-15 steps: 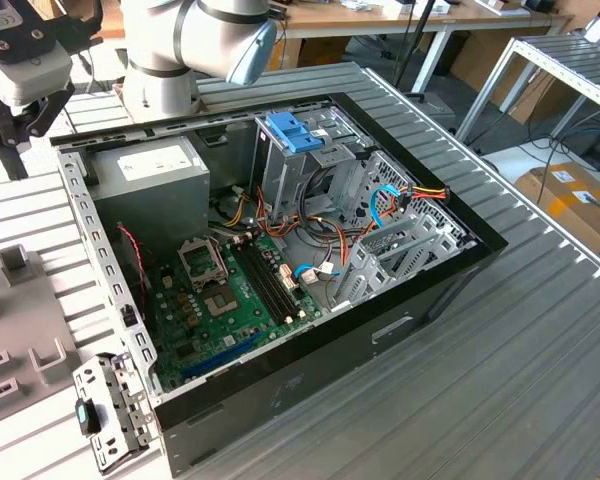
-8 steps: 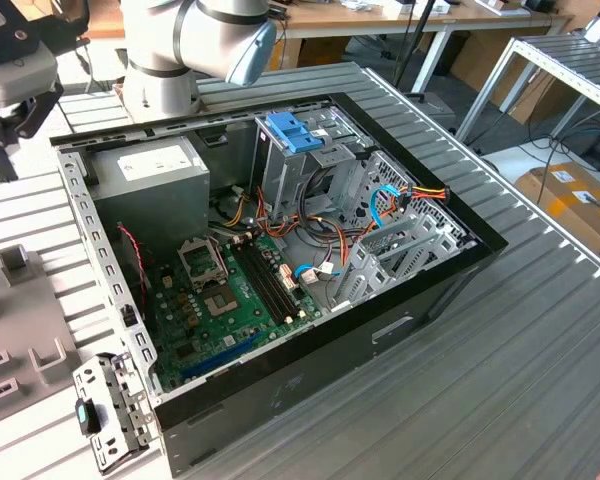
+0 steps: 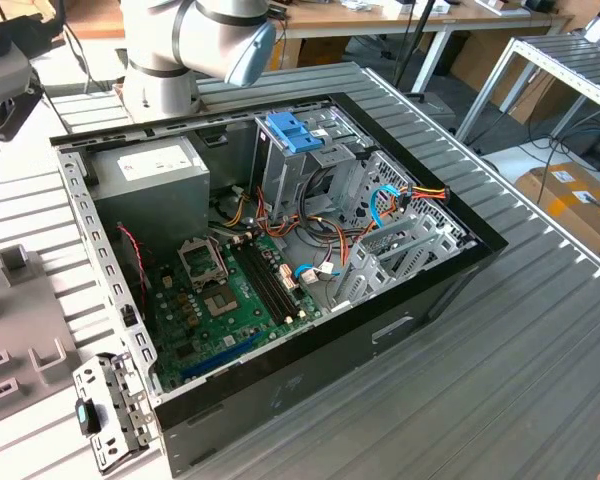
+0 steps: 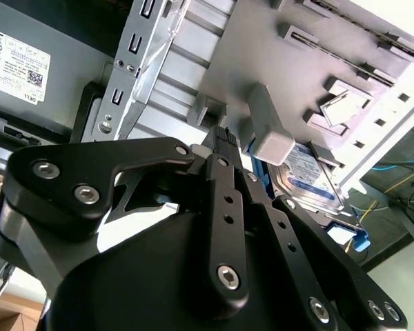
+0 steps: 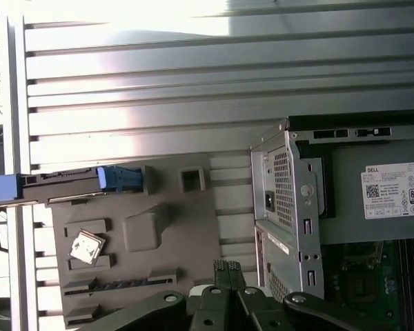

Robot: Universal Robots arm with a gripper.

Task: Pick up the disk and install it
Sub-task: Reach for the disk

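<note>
The gripper [image 5: 228, 266] hangs with its fingers pressed together on nothing, by the edge of a grey plate [image 5: 186, 227] beside the open case [image 5: 290, 207]. The disk [image 4: 310, 172] sits at the plate's rim, apart from the fingers; a raised block [image 4: 269, 134] stands between them; a chip [image 5: 87, 247] lies on the plate nearby.

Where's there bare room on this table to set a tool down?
Widest bare patch: the ribbed table on the exterior view's right of the computer case. In the first wrist view, a bare strip runs between the grey tray and the case. Crowded: inside the case, and the tray holding the disk.
</note>
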